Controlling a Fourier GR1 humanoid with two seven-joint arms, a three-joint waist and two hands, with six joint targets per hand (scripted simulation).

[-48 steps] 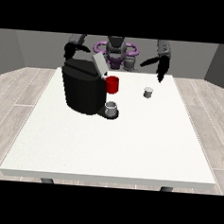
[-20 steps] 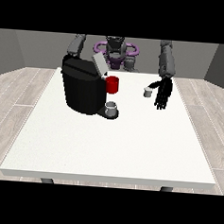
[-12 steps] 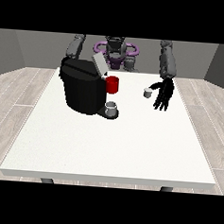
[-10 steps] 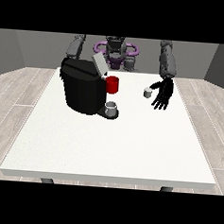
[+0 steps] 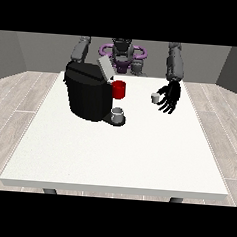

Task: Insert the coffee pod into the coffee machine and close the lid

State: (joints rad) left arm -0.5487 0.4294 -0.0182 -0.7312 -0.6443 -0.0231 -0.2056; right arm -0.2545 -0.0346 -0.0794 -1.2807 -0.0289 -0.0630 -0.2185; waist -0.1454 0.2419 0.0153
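Coffee pod (image 5: pixel 155 97) stands on table (image 5: pixel 138 152), right of centre of frame, just left of hand at view's right (image 5: pixel 170 98). This hand released, fingers spread, holds nothing. Coffee machine (image 5: pixel 90 91) well apart at left, lid (image 5: pixel 105 68) up.

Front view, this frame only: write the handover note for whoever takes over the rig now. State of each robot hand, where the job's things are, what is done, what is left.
Robot hand at the view's right: open, fingers spread and pointing down, just right of the coffee pod, not holding it.
Robot hand at the view's left: hidden behind the coffee machine; only its arm shows.
Coffee pod: on the white table, right of the machine.
Coffee machine: at the table's left rear, lid raised, red pod holder at its side, grey cup at its base.
Done: nothing yet.
Left: grasp the pod, insert it, close the lid.
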